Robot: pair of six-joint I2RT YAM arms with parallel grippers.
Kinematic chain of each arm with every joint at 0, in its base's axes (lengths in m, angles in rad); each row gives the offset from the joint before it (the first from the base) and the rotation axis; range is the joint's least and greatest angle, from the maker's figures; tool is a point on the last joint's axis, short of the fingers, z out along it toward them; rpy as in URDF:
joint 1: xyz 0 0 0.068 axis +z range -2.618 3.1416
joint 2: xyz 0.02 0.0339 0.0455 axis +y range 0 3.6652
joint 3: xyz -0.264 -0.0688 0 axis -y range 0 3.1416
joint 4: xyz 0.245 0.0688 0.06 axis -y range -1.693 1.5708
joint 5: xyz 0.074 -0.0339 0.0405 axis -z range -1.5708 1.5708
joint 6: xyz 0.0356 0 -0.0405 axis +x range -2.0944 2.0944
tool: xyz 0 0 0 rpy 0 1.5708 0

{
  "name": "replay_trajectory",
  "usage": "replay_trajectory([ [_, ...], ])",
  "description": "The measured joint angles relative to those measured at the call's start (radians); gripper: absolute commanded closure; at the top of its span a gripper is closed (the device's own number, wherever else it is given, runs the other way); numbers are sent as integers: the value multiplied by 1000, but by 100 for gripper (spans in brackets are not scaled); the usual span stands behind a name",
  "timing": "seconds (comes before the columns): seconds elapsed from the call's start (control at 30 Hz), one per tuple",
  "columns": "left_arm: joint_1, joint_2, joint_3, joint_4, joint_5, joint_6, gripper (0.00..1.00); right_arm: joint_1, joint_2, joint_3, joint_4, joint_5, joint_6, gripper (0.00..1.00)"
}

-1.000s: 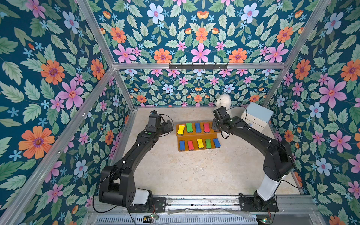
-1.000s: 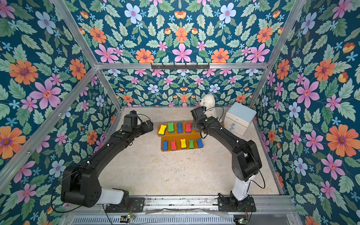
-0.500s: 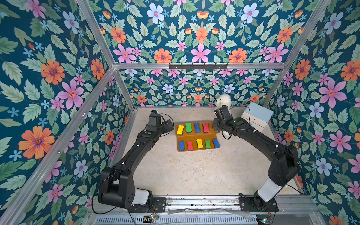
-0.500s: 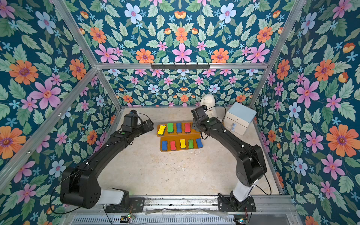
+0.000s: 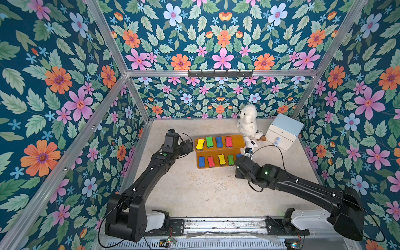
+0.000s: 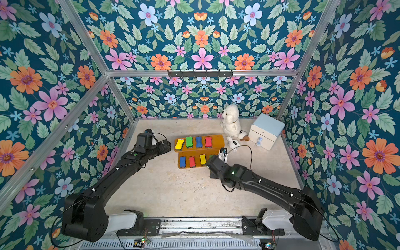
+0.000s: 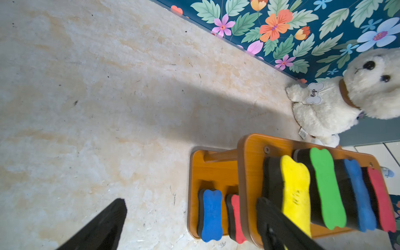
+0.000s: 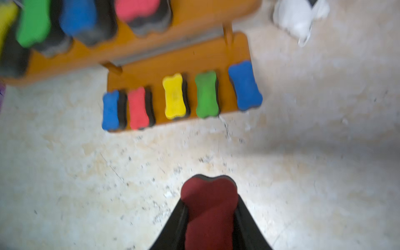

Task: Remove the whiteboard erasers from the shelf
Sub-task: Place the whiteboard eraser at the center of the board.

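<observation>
Beige mottled stone-look surface (image 5: 194, 194): carries everything, inside flower-papered walls (image 5: 65, 86).

Black left arm (image 5: 151, 171): reaches in from the near edge and ends just beside the left end of the shelf's upper tier.

Black right arm (image 5: 303, 184): stretches low across the surface, wrist in front of the lower tier's right end.

Orange-brown wooden two-tier stepped shelf (image 5: 237, 141): stands toward the back, mid-surface.

White-and-light-blue drawer box (image 5: 283, 132): sits right of the shelf.

Large white plush dog (image 5: 249, 123): sits upright by the back wall, between shelf and box. Small white plush toy (image 5: 251, 144) just beside the shelf's right end.

Bone-shaped foam erasers with dark felt undersides:
- Upper tier, left to right: upper yellow eraser (image 5: 200, 144), upper green eraser (image 5: 209, 141), upper blue eraser (image 5: 219, 141), upper red eraser (image 5: 228, 141).
- Lower tier: lower blue eraser (image 5: 201, 161), lower red eraser (image 5: 210, 161), lower yellow eraser (image 5: 221, 159), lower green eraser (image 5: 230, 159), end blue eraser (image 8: 245, 86) overhanging the right edge.
- Held red eraser (image 8: 207, 220): off the shelf, over bare surface in front of the lower tier.

Right fingers (image 8: 173, 227): clamp the held red eraser lengthwise.

Left fingers (image 7: 101, 227): spread wide, gripping nothing. One crosses in front of the upper yellow eraser's end; contact cannot be told.
</observation>
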Motion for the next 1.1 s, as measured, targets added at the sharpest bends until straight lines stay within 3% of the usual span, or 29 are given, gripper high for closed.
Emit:
replay_trajectory([
  [0.13,0,-11,0,1,2,0,2,115,-10,-129,11,-7,159,71],
  [0.4,0,-14,-6,1,1,5,1,222,2,-274,66,-45,359,70],
  [0.73,0,-6,-16,8,1,11,1,333,5,-365,114,-56,461,65],
  [1.1,0,-5,-32,25,6,0,1,359,-18,-393,140,-27,480,59],
])
